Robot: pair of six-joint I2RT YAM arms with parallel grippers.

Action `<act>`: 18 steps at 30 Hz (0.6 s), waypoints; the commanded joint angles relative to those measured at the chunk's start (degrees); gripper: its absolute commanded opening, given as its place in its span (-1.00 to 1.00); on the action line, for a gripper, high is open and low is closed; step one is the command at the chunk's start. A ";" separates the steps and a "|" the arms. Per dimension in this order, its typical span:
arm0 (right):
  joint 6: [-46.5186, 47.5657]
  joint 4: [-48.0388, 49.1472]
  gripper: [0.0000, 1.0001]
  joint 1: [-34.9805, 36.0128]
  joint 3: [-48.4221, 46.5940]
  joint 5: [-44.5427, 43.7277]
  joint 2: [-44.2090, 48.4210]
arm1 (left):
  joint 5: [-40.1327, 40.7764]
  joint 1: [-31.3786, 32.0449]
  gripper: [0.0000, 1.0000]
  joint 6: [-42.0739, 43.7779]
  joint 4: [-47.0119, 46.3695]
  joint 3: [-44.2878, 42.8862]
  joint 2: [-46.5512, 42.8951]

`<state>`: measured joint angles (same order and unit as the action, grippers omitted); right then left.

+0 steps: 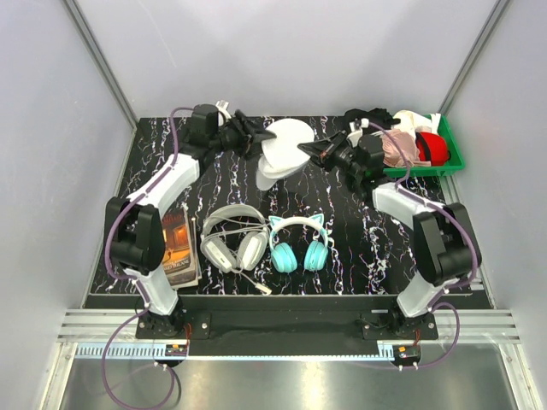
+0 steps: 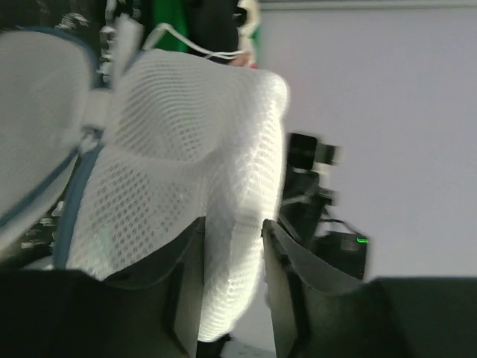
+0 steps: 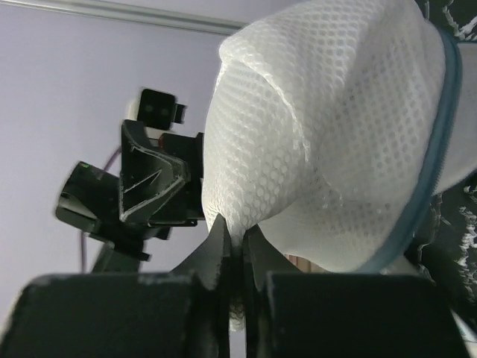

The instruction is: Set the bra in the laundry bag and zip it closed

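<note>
The white mesh laundry bag [image 1: 282, 149] hangs lifted between my two grippers at the back middle of the table, its two halves gaping apart. My left gripper [image 1: 256, 139] is half open around a thick fold of the bag's mesh [image 2: 186, 127], which sits between its fingers [image 2: 231, 246]. My right gripper [image 1: 311, 152] is pinched tight on the opposite edge of the bag [image 3: 328, 127]; its jaws [image 3: 240, 235] are almost together. The bag's blue-grey zipper rim [image 3: 440, 112] runs along the front side. The pale pink bra [image 1: 398, 147] lies in the green bin behind my right wrist.
The green bin [image 1: 453, 158] at the back right also holds a red garment [image 1: 436, 149] and a white item. White-grey headphones [image 1: 232, 239] and teal cat-ear headphones [image 1: 299, 243] lie near the front middle. A book [image 1: 178, 248] lies at the front left.
</note>
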<state>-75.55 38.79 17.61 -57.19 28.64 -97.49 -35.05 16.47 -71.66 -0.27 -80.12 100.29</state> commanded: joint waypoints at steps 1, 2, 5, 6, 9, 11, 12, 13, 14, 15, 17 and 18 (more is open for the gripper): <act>14.70 -23.34 -1.00 -0.20 -8.53 -1.47 7.14 | 8.22 1.37 0.45 25.66 22.99 -11.54 -1.06; 17.25 -33.58 -1.00 -0.20 -10.73 -1.83 7.40 | 10.76 1.98 0.61 29.00 24.95 -12.60 -1.67; 24.03 -49.79 -1.00 -0.12 -17.85 -4.64 6.71 | 23.76 7.24 0.93 41.83 28.57 -15.33 -4.74; 24.48 -52.47 -1.00 -0.20 -20.31 -5.35 6.44 | 30.50 11.52 0.95 47.43 28.40 -15.07 -6.58; 24.22 -60.39 -1.00 -0.12 -24.09 -7.63 5.47 | 43.25 21.89 0.94 59.65 26.56 -13.67 -8.87; 23.87 -63.64 -1.00 -0.12 -25.77 -8.16 5.03 | 46.72 26.23 0.93 64.43 22.70 -10.78 -9.76; 23.61 -64.44 -1.00 -0.12 -27.26 -8.34 4.94 | 48.13 29.12 0.94 67.32 21.12 -9.54 -10.63; 23.52 -65.32 -1.00 -0.12 -28.14 -8.51 4.86 | 48.06 29.84 0.94 68.05 17.97 -8.40 -10.90; 22.91 -66.63 -1.00 -0.12 -28.94 -8.43 4.86 | 47.79 30.28 0.96 68.14 16.72 -6.56 -11.25; 22.55 -67.17 -1.00 -0.12 -30.16 -8.25 4.86 | 46.40 30.46 0.96 68.32 15.75 -5.85 -11.43; 21.33 -68.66 -1.00 -0.03 -31.31 -7.99 5.21 | 46.12 30.64 0.97 68.49 15.21 -6.27 -10.73; 20.89 -68.93 -1.00 -0.11 -31.93 -7.82 5.38 | 46.47 30.81 0.96 68.49 15.30 -6.54 -9.95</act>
<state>-54.02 -24.40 17.56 -84.25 21.69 -92.86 5.15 49.36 -9.37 19.84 -86.91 90.50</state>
